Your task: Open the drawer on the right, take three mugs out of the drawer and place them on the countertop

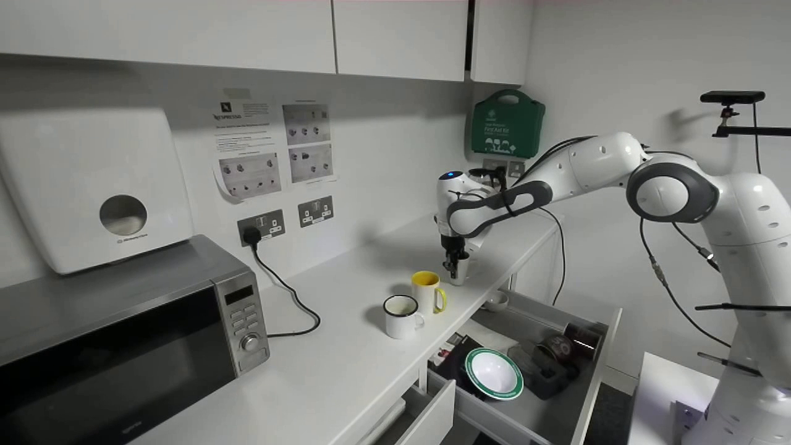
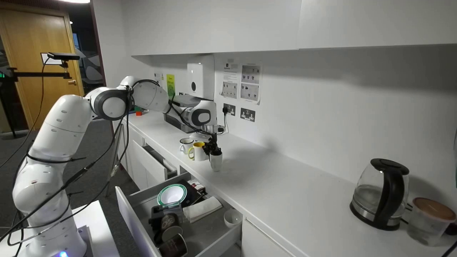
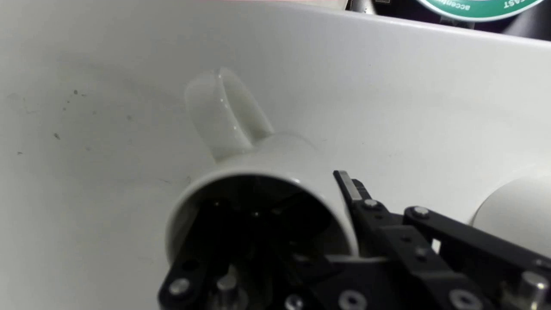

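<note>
White mug [image 1: 401, 322], yellow mug [image 1: 425, 303] and pale mug [image 1: 461, 272] made a row near the middle of the frame in an exterior view, slanting up to the right. The white and yellow ones stood upright on the countertop [image 1: 321, 377], close together near its front edge. At the upper end of the row, the pale mug was in the gripper [image 1: 455, 261]; whether its base rested on the countertop or hung just clear could not be told. The jaws were pinching its wall: in the wrist view a finger [image 3: 351, 191] lay outside, right of the rim, while its partner reached down into the dark mouth. The handle [image 3: 208, 116] pointed toward the top of that view. The drawer [image 1: 559, 402], lower right of the frame, was pulled out and held a green-rimmed dish [image 1: 494, 374] and a round white vessel [image 1: 496, 301]. An arm [image 1: 593, 164] came in from the right edge. A microwave [image 1: 123, 334] filled the lower left, below a white dispenser [image 1: 80, 185]. In an exterior view, a kettle [image 2: 380, 194] and a lidded tub [image 2: 428, 223] stood at the lower right.
</note>
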